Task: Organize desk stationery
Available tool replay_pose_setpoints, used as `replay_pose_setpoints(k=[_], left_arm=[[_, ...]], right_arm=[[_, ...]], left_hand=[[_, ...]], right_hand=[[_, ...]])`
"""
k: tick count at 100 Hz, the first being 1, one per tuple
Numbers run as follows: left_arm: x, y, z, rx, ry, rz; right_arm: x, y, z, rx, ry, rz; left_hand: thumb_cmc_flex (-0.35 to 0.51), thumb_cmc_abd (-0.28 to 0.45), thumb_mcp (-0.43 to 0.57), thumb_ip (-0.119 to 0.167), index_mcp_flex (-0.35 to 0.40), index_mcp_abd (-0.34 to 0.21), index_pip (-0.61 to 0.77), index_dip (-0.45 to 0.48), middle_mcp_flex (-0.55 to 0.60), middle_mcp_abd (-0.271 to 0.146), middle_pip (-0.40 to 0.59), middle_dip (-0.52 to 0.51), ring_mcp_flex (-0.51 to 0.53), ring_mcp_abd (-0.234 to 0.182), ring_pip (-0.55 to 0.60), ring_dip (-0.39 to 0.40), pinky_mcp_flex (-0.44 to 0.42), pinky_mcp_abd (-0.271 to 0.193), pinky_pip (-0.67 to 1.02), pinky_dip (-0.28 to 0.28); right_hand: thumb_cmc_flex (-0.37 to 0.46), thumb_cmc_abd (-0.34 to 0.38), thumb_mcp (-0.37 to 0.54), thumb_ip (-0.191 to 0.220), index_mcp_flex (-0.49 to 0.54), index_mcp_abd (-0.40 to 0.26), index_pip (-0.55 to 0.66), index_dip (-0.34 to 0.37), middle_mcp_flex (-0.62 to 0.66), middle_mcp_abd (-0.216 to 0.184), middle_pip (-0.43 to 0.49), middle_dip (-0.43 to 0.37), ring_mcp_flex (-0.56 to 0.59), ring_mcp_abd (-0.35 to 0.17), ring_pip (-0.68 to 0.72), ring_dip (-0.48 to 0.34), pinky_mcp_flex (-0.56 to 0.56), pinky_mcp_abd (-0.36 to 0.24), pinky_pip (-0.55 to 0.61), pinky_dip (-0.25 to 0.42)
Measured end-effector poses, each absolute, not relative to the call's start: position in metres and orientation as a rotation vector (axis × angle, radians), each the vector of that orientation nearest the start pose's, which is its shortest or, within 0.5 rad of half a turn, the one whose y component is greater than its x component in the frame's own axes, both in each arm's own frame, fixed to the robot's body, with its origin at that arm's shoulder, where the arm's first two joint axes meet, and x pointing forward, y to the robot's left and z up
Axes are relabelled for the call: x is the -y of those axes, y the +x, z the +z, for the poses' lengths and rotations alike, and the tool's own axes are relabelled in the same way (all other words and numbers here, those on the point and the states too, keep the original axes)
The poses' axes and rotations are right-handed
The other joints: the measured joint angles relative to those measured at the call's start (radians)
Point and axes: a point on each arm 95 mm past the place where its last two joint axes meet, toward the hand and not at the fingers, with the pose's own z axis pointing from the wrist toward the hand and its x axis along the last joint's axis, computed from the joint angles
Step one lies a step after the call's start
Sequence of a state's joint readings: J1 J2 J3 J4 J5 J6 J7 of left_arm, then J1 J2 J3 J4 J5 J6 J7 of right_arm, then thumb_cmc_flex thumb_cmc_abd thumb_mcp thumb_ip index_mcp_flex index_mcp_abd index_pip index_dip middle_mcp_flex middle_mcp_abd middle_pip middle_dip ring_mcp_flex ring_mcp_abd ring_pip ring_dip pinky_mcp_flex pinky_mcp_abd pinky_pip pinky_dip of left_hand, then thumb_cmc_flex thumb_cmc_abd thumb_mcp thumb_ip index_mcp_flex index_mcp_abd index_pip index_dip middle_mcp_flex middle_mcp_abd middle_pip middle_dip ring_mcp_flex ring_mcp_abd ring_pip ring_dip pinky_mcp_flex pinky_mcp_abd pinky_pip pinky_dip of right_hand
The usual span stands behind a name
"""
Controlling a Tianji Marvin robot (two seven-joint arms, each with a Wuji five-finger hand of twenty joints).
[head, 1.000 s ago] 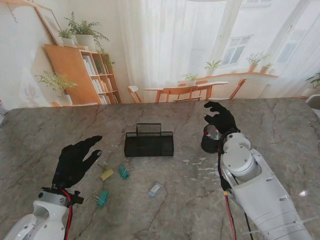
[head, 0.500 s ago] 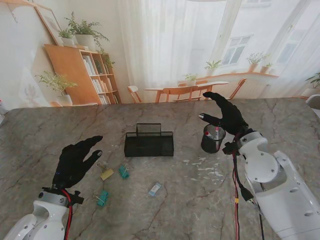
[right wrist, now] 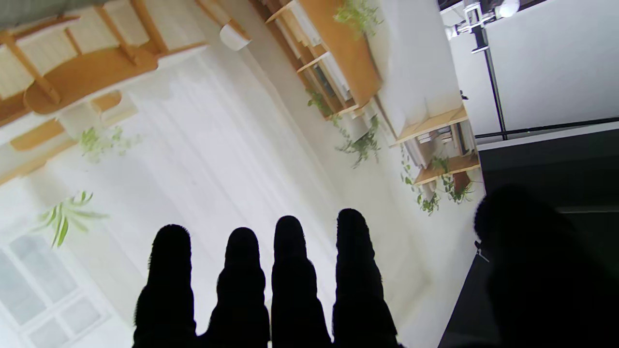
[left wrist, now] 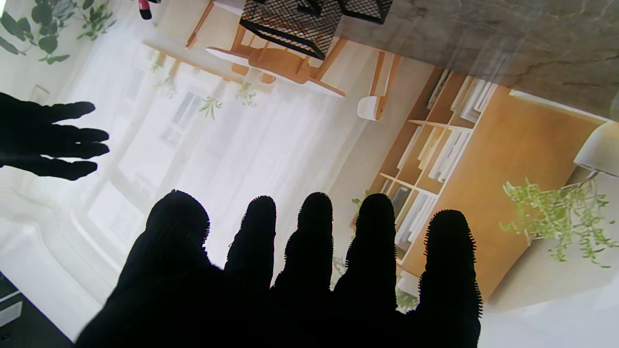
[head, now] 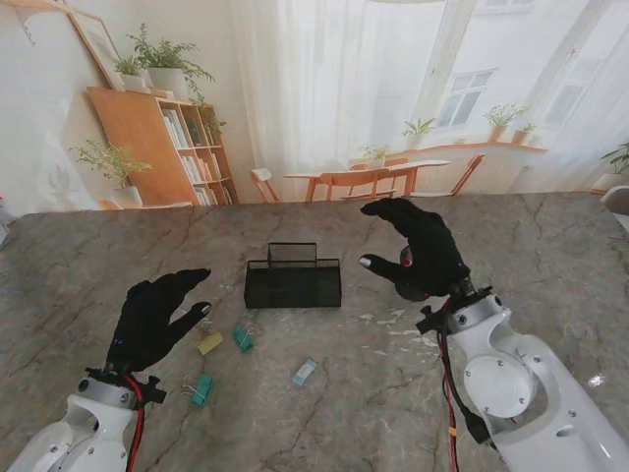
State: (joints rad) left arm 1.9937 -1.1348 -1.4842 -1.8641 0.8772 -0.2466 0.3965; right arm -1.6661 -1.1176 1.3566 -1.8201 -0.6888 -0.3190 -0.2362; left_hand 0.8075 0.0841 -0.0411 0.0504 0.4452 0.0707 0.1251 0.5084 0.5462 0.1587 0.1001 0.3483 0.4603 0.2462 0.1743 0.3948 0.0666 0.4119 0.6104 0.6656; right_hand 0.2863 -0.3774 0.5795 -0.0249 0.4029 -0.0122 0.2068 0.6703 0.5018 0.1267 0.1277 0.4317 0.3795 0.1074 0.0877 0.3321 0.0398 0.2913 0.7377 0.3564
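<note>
A black mesh desk organizer point(head: 293, 280) stands mid-table; it also shows in the left wrist view as the mesh organizer point(left wrist: 309, 19). My right hand point(head: 418, 248) hovers open just right of it, fingers spread. That hand hides most of the dark pen cup point(head: 411, 287), where a red tip shows. Nearer to me lie a yellow clip point(head: 210, 342), two teal clips point(head: 242, 338) point(head: 201, 389) and a light blue clip point(head: 306, 371). My left hand point(head: 154, 317) is open above the table, left of the clips. The right wrist view shows only the right hand's fingers point(right wrist: 290, 280) against the backdrop.
Small white glints of light are scattered on the marble table point(head: 98, 265) right of centre. A printed room backdrop point(head: 324, 98) rises along the far edge. The right hand point(left wrist: 48, 135) appears in the left wrist view.
My right hand has swung from the cup's right side to the left and nearer me, now covering the cup. The left hand has shifted slightly nearer to me.
</note>
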Motion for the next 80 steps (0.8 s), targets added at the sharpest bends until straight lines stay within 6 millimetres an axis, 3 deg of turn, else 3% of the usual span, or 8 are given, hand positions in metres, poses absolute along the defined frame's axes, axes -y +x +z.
replay_pose_setpoints(k=[23, 49, 80], left_arm=[[-0.026, 0.296, -0.290, -1.116, -1.114, -1.892], [0.002, 0.306, -0.291, -1.364, -1.033, -1.845], [0.041, 0.315, -0.307, -1.813, -0.827, -1.608]], right_arm=[[-0.023, 0.359, -0.258, -1.147, 1.143, 2.076], [-0.019, 0.358, -0.287, -1.197, 1.242, 2.000], [-0.005, 0.354, -0.290, -1.122, 1.260, 1.983]], left_hand=[[0.005, -0.019, -0.003, 0.000, 0.000, 0.010, 0.000, 0.000, 0.000, 0.000, 0.000, 0.000, -0.001, 0.000, 0.000, 0.000, 0.000, 0.000, 0.000, 0.000], [0.005, -0.052, -0.003, 0.000, 0.000, 0.011, 0.000, 0.015, 0.000, -0.001, 0.002, 0.000, 0.005, -0.003, 0.001, 0.000, 0.032, 0.000, 0.071, 0.021], [0.005, -0.093, -0.010, 0.000, 0.047, 0.127, 0.048, 0.060, 0.058, 0.019, 0.059, 0.100, 0.072, -0.013, 0.121, 0.112, 0.191, -0.011, 0.312, 0.036]], right_hand=[[0.040, -0.012, -0.007, -0.008, 0.084, -0.014, 0.053, 0.000, 0.103, -0.008, 0.022, 0.016, 0.111, 0.001, 0.038, 0.030, 0.059, 0.023, 0.051, 0.037], [0.060, -0.014, -0.007, -0.008, 0.109, -0.014, 0.076, 0.003, 0.129, -0.008, 0.025, 0.028, 0.129, 0.001, 0.053, 0.046, 0.062, 0.024, 0.077, 0.052], [0.081, -0.014, -0.007, -0.008, 0.109, -0.014, 0.086, 0.009, 0.134, -0.008, 0.025, 0.042, 0.129, 0.001, 0.068, 0.065, 0.062, 0.024, 0.089, 0.066]])
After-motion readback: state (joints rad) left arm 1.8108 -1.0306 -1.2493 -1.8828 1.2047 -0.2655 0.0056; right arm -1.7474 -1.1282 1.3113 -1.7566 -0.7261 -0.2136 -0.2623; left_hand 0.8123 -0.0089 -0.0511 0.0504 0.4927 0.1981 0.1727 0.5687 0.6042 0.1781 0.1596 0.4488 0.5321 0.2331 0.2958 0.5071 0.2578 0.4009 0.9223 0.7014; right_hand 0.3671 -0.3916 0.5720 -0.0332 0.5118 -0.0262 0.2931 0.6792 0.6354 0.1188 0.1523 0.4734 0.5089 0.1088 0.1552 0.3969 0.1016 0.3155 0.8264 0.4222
